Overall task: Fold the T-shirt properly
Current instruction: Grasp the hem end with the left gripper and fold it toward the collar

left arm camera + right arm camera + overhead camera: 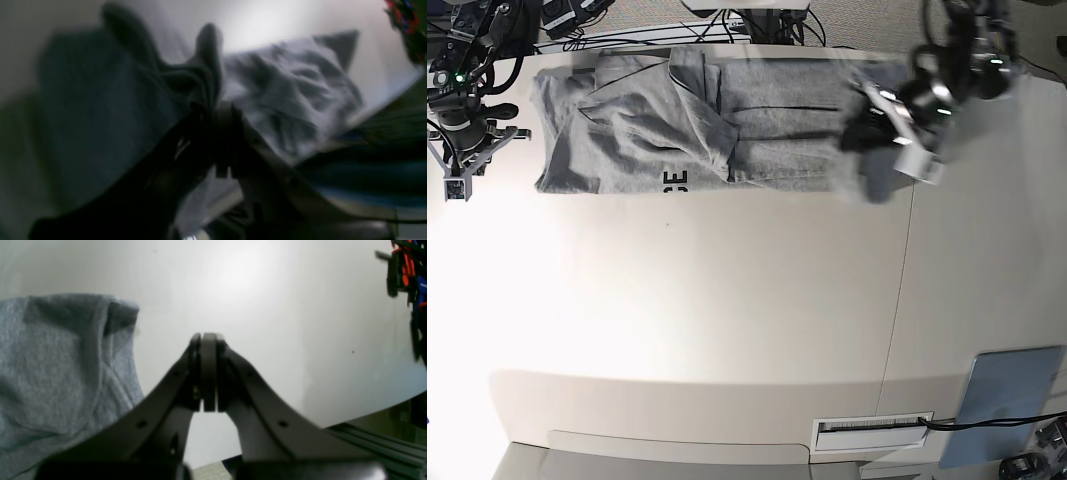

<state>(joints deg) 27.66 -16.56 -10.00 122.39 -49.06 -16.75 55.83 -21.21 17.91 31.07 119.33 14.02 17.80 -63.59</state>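
The heather-grey T-shirt [727, 120] lies crumpled in a band along the far edge of the white table [727, 300]. Black lettering [675, 180] peeks out at its near hem. At the shirt's right end in the base view, my left gripper [882, 135] is shut on a bunch of its cloth and blurred by motion. The left wrist view shows the same grip, with the left gripper [213, 106] pinching a raised fold of the T-shirt [283, 86]. My right gripper [208, 336] is shut and holds nothing, hovering over bare table just beside the T-shirt's [60, 366] other end.
The right arm [462, 95] stands at the far left corner. Cables and gear [577, 15] crowd the back edge. A blue-grey pad [1012, 395] and a slotted vent [872, 428] sit at the near right. A seam [897, 300] runs down the tabletop.
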